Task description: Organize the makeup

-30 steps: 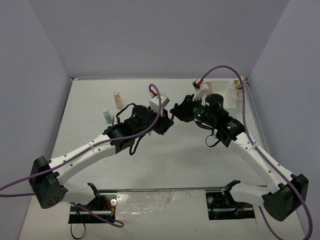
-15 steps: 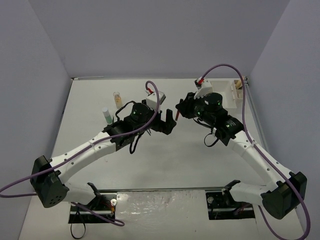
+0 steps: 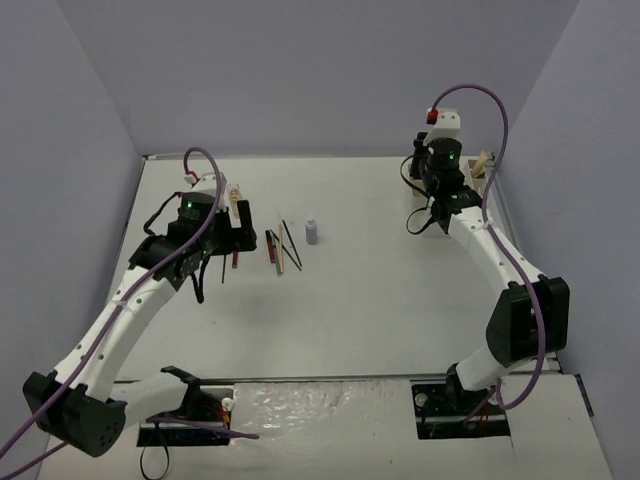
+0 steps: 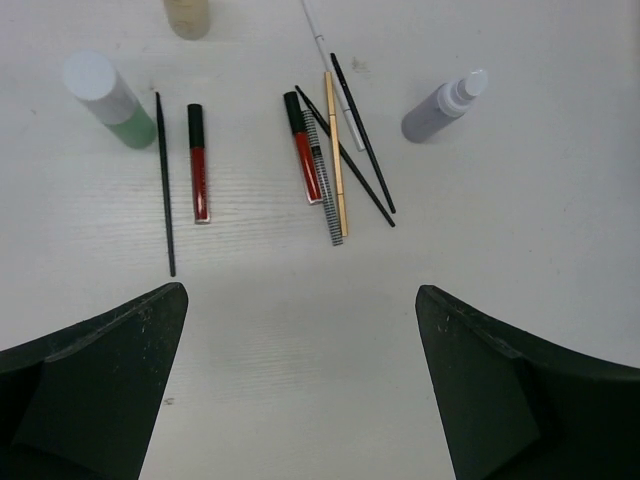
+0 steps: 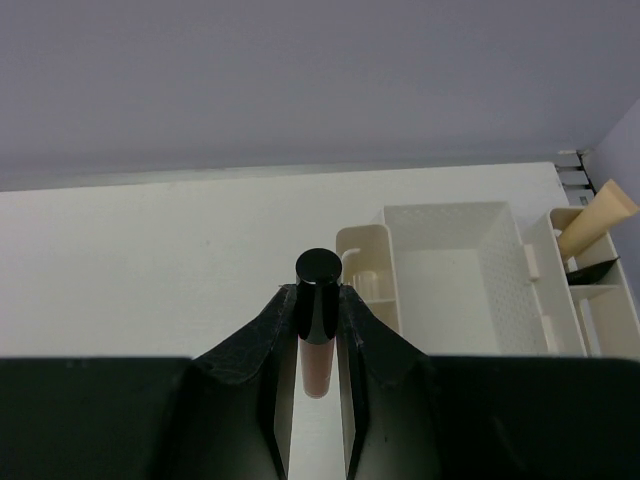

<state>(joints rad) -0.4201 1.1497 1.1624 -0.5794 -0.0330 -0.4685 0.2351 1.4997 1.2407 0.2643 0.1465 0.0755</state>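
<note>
My left gripper (image 4: 300,291) (image 3: 238,232) hangs open and empty above the loose makeup. Ahead of it lie a green bottle (image 4: 105,100), a thin black pencil (image 4: 165,190), a red tube (image 4: 198,165) and a crossed bundle: another red tube (image 4: 306,152), a tan stick (image 4: 336,150) and black pencils (image 4: 362,140) (image 3: 290,245). A grey-purple bottle (image 4: 438,108) (image 3: 311,231) stands at the right, an amber bottle (image 3: 236,196) at the back. My right gripper (image 5: 318,292) is shut on a black-capped pinkish tube (image 5: 316,352), held just left of the white box (image 5: 450,262).
The white compartmented box (image 3: 476,180) sits at the table's back right by the side wall. A tan tube (image 5: 596,218) leans in its far right compartment, and a small clear piece rests in its narrow left one. Walls close in the back and both sides.
The grippers were together at mid-table. My left gripper opened and swung left above the loose makeup. The right arm carried the tube to the back right, beside the white box.
</note>
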